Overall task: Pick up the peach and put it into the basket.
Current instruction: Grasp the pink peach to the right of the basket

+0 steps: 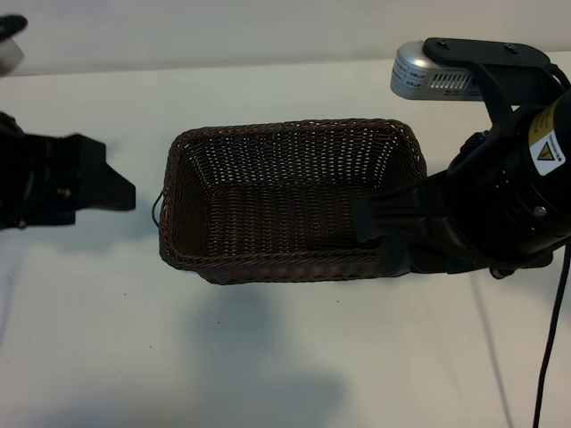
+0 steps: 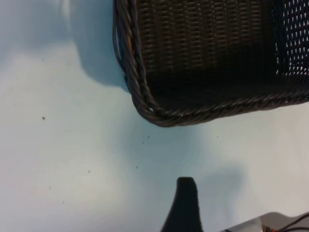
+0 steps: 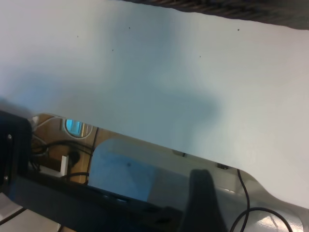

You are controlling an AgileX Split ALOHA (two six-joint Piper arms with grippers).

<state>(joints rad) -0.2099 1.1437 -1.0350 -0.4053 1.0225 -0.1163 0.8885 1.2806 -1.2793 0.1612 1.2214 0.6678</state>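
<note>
**Exterior view: empty basket, no peach in sight**

Exterior view, looking steeply down on a white surface [image 1: 285, 357]. A dark brown wicker basket [image 1: 294, 201] sits in the middle, and the part of its inside that shows is empty. The peach appears in none of the three views, so I cannot say where it is or which way it points.

The basket's long axis runs side to side across this view, from one arm toward the other.

The left pincer [image 1: 111, 187] hangs just beside the basket's left end, jaws wide and holding nothing. The right pincer [image 1: 379, 218] reaches over the basket's right rim, jaws fairly wide, with nothing seen between them.

Risks, as I judge them: with the fruit out of sight, either arm may search blindly. The right arm, hanging over the rim, could snag the braid and drag the basket. A round peach could also roll away if nudged.
</note>
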